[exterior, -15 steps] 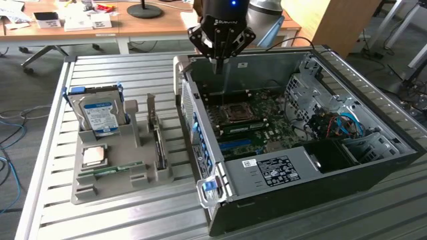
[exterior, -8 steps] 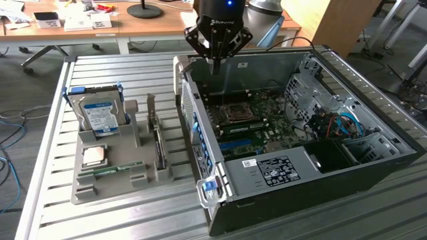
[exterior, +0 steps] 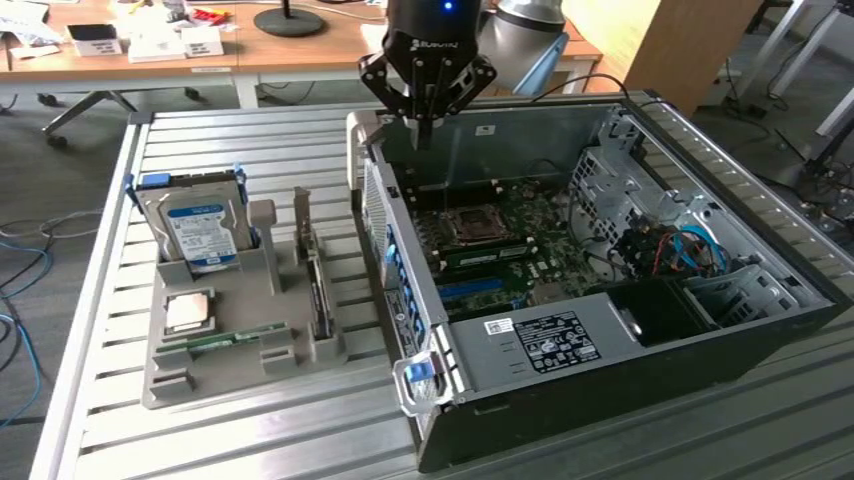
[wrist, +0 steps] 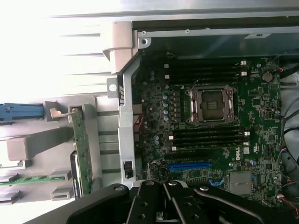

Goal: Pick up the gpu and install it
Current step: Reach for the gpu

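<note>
gripper (exterior: 424,138) hovers over the rear edge of the open PC case (exterior: 747,340), fingers closed, nothing in them. gpu (exterior: 314,275) stands on edge in the grey holder (exterior: 200,385) on the tabletop (exterior: 267,440), just beside the case on the exterior view's left. My read: light, stiff, fragile. Pinch the exposed top board edge near the bracket, clear of fan and connector.
</note>
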Robot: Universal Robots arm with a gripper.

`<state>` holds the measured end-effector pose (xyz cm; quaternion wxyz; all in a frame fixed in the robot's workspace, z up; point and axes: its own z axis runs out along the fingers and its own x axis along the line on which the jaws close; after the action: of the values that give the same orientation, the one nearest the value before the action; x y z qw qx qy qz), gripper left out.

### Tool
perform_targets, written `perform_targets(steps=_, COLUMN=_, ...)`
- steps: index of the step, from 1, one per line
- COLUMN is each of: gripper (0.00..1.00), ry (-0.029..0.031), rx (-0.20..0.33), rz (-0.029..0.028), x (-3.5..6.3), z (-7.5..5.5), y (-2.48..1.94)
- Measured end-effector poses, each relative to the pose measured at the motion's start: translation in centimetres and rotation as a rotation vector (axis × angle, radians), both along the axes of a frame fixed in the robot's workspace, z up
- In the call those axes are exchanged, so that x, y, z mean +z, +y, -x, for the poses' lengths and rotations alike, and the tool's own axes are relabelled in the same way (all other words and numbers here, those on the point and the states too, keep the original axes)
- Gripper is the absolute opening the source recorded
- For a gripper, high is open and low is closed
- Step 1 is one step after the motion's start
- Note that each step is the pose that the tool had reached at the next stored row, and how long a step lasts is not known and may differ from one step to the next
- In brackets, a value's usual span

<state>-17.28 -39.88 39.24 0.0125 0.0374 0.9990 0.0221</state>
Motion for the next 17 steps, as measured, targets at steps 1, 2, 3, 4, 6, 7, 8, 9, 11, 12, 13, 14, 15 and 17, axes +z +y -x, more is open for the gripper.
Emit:
perform_targets(steps=1, gripper=0.11, ry=0.0000, rx=0.000, rz=0.0000, x=0.00, z=0.10, y=0.00)
perform_targets(steps=2, gripper=0.11, ry=0.0000, rx=0.000, rz=0.0000, x=-0.01, z=0.19, y=0.00)
perform_targets(steps=3, gripper=0.11, ry=0.0000, rx=0.000, rz=0.0000, x=-0.01, z=0.28, y=0.00)
perform_targets(steps=4, gripper=0.11, ry=0.0000, rx=0.000, rz=-0.0001, x=-0.01, z=0.35, y=0.00)
perform_targets(steps=6, gripper=0.11, ry=0.0000, rx=0.000, rz=0.0000, x=-0.01, z=0.47, y=0.00)
perform_targets(steps=7, gripper=0.11, ry=0.0001, rx=0.000, rz=0.0000, x=-0.01, z=0.53, y=0.00)
perform_targets(steps=8, gripper=0.11, ry=0.0000, rx=0.000, rz=0.0000, x=-0.01, z=0.59, y=0.00)
perform_targets(steps=9, gripper=0.11, ry=0.0000, rx=0.000, rz=-0.0001, x=-0.02, z=0.64, y=0.00)
perform_targets(steps=11, gripper=0.11, ry=0.0000, rx=0.000, rz=0.0000, x=-0.01, z=0.70, y=0.00)
perform_targets(steps=12, gripper=0.11, ry=0.0000, rx=0.000, rz=0.0001, x=-0.01, z=0.72, y=0.00)
perform_targets(steps=13, gripper=0.11, ry=0.0000, rx=0.000, rz=0.0000, x=-0.01, z=0.74, y=0.00)
perform_targets(steps=14, gripper=0.11, ry=0.0000, rx=0.000, rz=0.0000, x=-0.01, z=0.75, y=0.00)
perform_targets(steps=15, gripper=0.11, ry=0.0000, rx=0.000, rz=0.0000, x=-0.01, z=0.75, y=0.00)
perform_targets(steps=17, gripper=0.11, ry=0.0000, rx=0.000, rz=0.0000, x=-0.01, z=0.75, y=0.00)
